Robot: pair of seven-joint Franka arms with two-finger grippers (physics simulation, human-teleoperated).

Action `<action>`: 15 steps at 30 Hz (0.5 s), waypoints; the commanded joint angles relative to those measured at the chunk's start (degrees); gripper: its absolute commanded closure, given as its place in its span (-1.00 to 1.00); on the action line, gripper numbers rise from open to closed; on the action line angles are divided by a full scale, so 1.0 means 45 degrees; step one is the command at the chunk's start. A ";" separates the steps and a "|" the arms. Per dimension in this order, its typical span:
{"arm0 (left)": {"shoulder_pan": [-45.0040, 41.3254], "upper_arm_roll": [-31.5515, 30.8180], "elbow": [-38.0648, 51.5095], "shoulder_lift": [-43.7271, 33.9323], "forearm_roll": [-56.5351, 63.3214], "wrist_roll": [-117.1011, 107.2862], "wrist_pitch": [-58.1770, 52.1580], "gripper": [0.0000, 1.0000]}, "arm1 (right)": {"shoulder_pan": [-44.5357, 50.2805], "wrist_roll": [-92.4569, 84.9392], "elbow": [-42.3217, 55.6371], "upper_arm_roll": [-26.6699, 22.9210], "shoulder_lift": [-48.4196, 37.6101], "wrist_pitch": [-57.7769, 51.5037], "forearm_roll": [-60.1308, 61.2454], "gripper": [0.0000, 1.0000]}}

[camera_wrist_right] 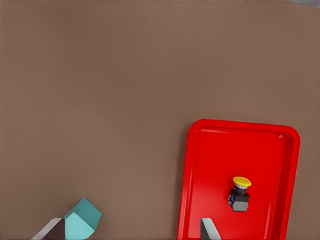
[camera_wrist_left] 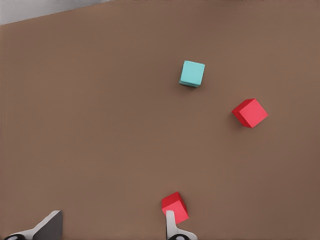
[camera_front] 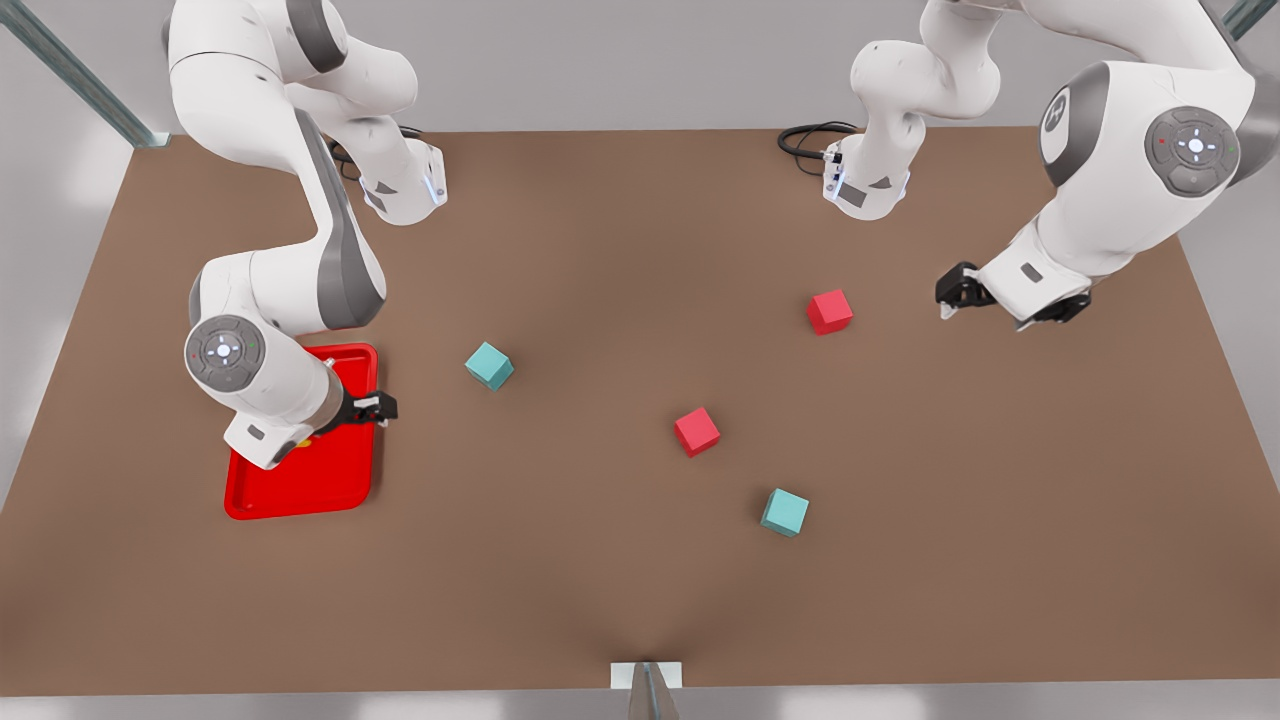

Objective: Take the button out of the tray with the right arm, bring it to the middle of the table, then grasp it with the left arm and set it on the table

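Nearest, teal cube [camera_front: 785, 512]: clear of the work.
Right gripper [camera_front: 372, 407]: wide open, empty, over shallow red tray [camera_front: 300, 495].
Yellow-capped black button [camera_wrist_right: 241, 194]: in tray, apparently off-centre of fingers.
Risk: closing misaligned, tipping button.
Left gripper [camera_front: 955, 290]: waiting, open, empty.

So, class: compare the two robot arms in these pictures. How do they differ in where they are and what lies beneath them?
The right arm's gripper hangs over the red tray at the front view's left; the left arm's gripper hangs over bare table at the front view's right. The right wrist view looks down on the button in the tray; the left wrist view on cubes. Both grippers are open and empty.
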 commanded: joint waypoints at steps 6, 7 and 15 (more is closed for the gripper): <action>-0.0056 0.0004 0.0030 0.0669 0.0072 0.0176 0.0349 -1.00 | -0.0050 -0.1304 -0.0035 0.0060 0.0297 -0.1115 0.0257 -1.00; -0.0076 0.0004 0.0030 0.0884 0.0072 0.0176 0.0544 -1.00 | -0.0460 -0.1893 0.0121 0.0060 0.0297 -0.1174 0.0999 -1.00; -0.0115 0.0004 0.0030 0.1236 0.0072 0.0215 0.0759 -1.00 | -0.4306 -0.4096 -0.4095 0.0079 0.0219 0.1068 0.2172 -1.00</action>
